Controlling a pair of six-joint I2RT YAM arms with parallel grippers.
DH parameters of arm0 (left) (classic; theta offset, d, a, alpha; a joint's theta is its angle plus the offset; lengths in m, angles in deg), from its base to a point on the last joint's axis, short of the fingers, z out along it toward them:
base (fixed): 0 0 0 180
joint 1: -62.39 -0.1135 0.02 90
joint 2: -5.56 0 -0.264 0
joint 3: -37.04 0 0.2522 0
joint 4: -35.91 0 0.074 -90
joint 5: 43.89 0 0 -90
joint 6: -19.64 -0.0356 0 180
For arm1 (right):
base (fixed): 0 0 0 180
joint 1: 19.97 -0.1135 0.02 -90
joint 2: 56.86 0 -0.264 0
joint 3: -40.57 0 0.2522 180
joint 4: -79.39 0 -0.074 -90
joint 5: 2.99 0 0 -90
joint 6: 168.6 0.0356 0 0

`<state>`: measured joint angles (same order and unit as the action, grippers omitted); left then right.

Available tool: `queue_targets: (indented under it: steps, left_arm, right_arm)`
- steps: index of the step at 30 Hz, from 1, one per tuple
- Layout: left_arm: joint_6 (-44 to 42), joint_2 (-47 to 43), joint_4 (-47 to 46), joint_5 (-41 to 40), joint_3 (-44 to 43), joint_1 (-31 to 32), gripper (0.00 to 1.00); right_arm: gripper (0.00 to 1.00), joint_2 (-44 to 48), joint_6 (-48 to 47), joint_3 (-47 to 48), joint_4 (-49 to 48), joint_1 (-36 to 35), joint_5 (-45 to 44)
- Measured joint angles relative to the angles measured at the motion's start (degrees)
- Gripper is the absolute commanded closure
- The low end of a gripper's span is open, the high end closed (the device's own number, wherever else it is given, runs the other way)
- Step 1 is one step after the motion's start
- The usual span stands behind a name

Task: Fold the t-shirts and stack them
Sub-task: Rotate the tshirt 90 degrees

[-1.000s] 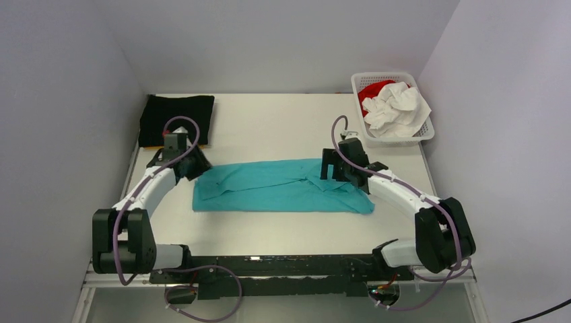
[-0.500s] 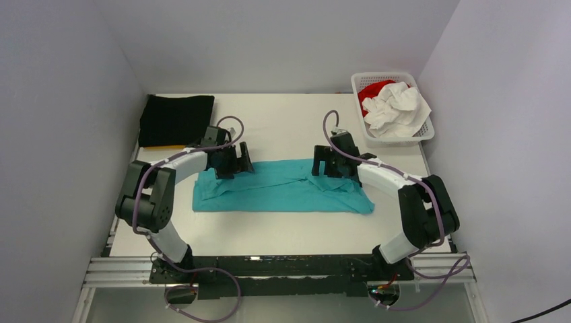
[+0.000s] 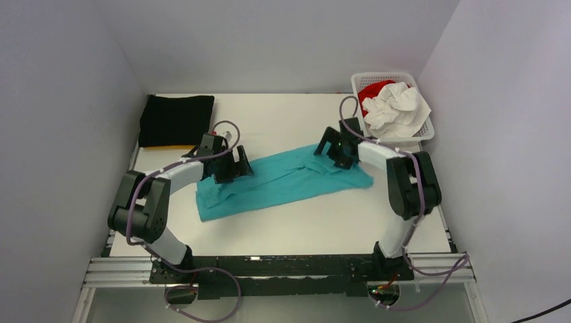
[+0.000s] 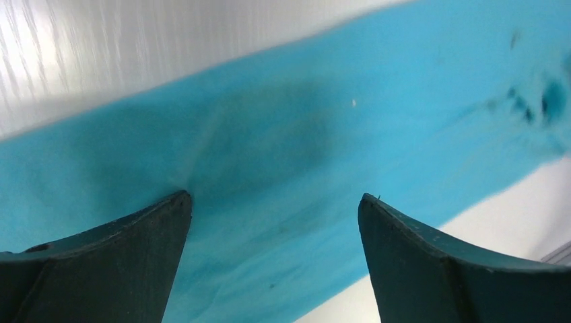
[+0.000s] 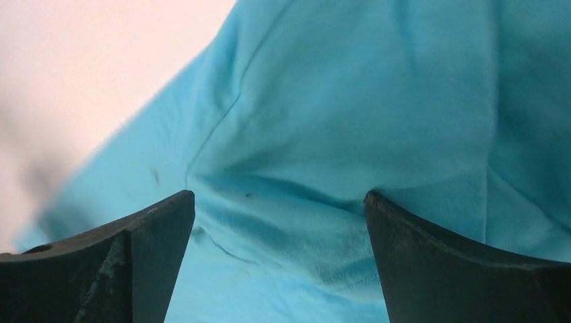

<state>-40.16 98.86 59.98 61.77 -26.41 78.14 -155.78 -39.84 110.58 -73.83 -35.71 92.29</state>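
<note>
Turquoise t-shirt [image 3: 283, 180] lies under both hands, near the middle of the tabletop [image 3: 283, 225]. The left hand [image 3: 237, 166] has its two fingers spread wide, with the tips down at the cloth close to its left end, and nothing is clamped between them. The right hand [image 3: 331, 149] is also spread wide, standing over wrinkled cloth at the right end. The shirt makes a long band that lies slanted, with its left end nearer to the arm bases. At the far left corner a folded black t-shirt [image 3: 176, 119] lies on an orange-yellow t-shirt [image 3: 161, 147], of which only an edge shows. At the far right, a white basket [image 3: 425, 134] holds a crumpled white t-shirt [image 3: 397, 108] and a red t-shirt [image 3: 372, 89].
</note>
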Motion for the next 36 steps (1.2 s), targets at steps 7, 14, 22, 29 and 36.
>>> queue_targets:
  steps: [7,14,22,29,36]
  left_arm:
    - [6.82,-5.09,-1.99,3.23,6.1,6.08,0.0]
    - [15.17,2.08,-10.73,9.44,2.82,18.56,0.01]
    - [18.45,8.44,-13.11,10.95,-3.02,25.55,0.01]
    - [13.05,7.02,-7.43,10.6,-3.37,26.12,0.01]
    - [4.31,2.16,0.74,11.23,-2.36,26.95,0.01]
  right_arm:
    - [0.0,-27.41,2.29,36.61,0.13,3.87,5.44]
    - [0.0,-45.53,2.32,63.87,1.95,1.77,12.04]
    - [0.0,-59.87,9.29,83.62,-3.87,-2.75,16.63]
    - [0.0,-60.81,11.26,84.98,-5.09,-3.41,14.58]
    - [0.0,-60.72,4.17,85.46,-6.36,-2.23,12.31]
